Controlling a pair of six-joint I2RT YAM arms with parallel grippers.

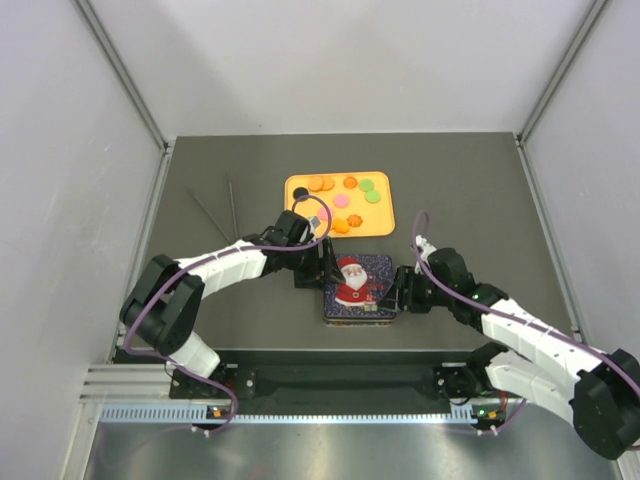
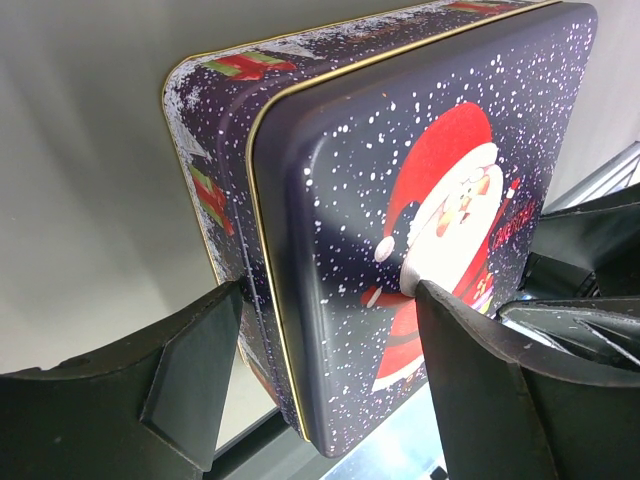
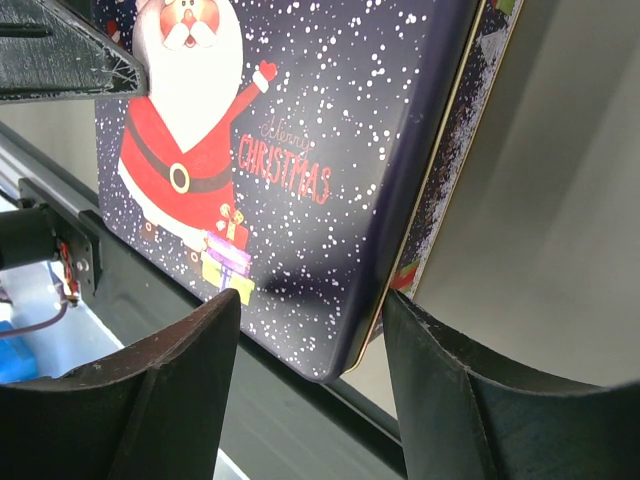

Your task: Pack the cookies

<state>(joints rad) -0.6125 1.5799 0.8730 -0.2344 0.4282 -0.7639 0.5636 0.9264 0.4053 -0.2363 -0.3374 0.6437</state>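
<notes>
Both apart: left pincer [image 2: 330, 295] straddles tin [image 2: 400, 170] left edge, right pincer [image 3: 310, 300] right edge

Soft, even light falls from above in the overhead view; the matte dark grey table [image 1: 470, 200] shows no glare, and only faint shadows sit under the arms. The brushed metal strip [image 1: 320, 450] at the bottom edge reflects brightly. In both wrist views the dark blue Santa-printed square tin [image 2: 400, 200] is sharp with a dull sheen, while the left gripper's black fingers [image 2: 190, 380] and the right gripper's black fingers [image 3: 150, 390] are dark and slightly soft at the bottom.
</notes>
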